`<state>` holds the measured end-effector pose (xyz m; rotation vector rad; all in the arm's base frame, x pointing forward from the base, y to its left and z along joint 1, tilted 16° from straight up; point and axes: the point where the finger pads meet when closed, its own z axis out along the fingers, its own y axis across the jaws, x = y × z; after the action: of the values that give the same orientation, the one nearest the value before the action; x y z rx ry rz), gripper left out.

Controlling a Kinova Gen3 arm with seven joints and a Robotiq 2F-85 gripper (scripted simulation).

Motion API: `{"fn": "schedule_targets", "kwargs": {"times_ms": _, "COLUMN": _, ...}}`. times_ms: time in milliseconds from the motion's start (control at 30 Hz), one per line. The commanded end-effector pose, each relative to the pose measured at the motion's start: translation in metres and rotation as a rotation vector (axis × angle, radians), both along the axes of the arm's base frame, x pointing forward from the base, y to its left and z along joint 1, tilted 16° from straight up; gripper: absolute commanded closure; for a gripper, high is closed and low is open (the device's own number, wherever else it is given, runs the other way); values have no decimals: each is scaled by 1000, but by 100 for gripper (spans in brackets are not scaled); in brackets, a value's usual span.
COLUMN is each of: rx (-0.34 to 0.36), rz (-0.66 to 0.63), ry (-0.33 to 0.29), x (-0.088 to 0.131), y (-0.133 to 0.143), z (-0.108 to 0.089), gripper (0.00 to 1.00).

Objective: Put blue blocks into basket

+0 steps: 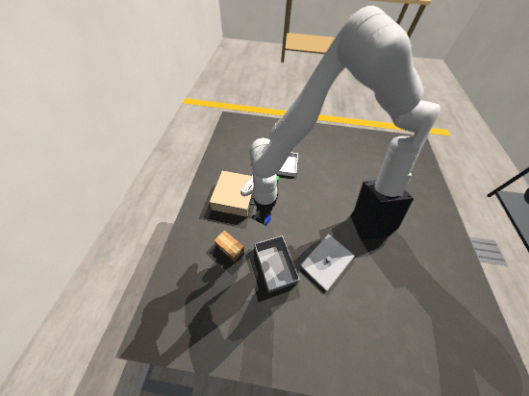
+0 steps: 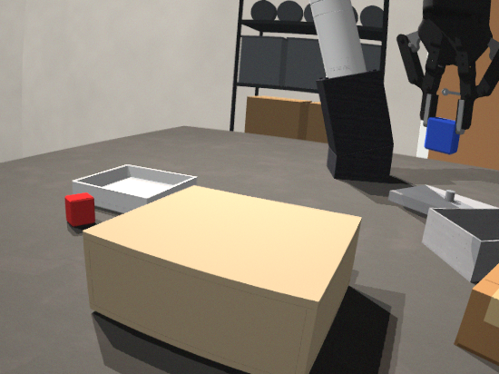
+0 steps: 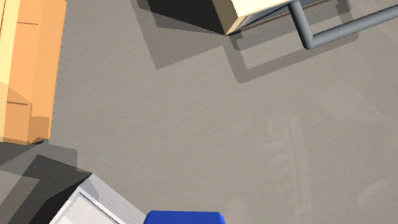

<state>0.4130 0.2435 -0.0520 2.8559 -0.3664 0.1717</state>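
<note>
Gripper [image 1: 262, 217] [image 2: 445, 116] grips one blue block [image 1: 267, 219] [image 2: 441, 135] [image 3: 185, 218], well inside the bench [image 1: 361, 324] [image 2: 41, 270] [image 3: 200, 110] edges, with open room between one cabinet [image 1: 232, 191] [image 2: 222, 242] [image 3: 231, 17] and one metal box [image 1: 262, 268] [image 2: 454, 242] [image 3: 112, 197]. One red block [image 2: 80, 210] shows.

1. Blue block [image 3: 185, 218] at bottom edge, middle (only its top end shows).
2. Metal box [image 3: 112, 197] at lower left, one corner in frame, left of the block.
3. Cardboard box [image 3: 37, 70] at upper left, cut off by the frame.
4. Cabinet [image 3: 231, 17] at top, corner only; gray bar handle [image 3: 345, 36] sticks out over the gray mat [image 3: 200, 120].
5. Shadows beside both boxes and under the handle.
</note>
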Motion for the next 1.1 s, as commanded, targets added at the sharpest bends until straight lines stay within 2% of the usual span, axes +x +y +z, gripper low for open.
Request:
{"fn": "schedule_targets", "kwargs": {"times_ms": 0, "rx": 12, "rz": -141, "ry": -35, "x": 7, "y": -14, "z": 4, "gripper": 90}}
{"fn": "schedule_targets", "kwargs": {"times_ms": 33, "rx": 15, "rz": -187, "ry": -46, "x": 9, "y": -19, "z": 6, "gripper": 90}}
{"fn": "schedule_targets", "kwargs": {"times_ms": 100, "rx": 15, "rz": -187, "ry": -46, "x": 9, "y": -19, "z": 6, "gripper": 90}}
{"fn": "schedule_targets", "kwargs": {"times_ms": 600, "rx": 76, "rz": -946, "ry": -232, "x": 39, "y": -101, "z": 28, "gripper": 90}}
{"fn": "schedule_targets", "kwargs": {"times_ms": 667, "rx": 76, "rz": -946, "ry": -232, "x": 39, "y": -101, "z": 28, "gripper": 90}}
{"fn": "schedule_targets", "kwargs": {"times_ms": 1067, "rx": 133, "rz": -1600, "ry": -403, "x": 57, "y": -173, "z": 49, "gripper": 90}}
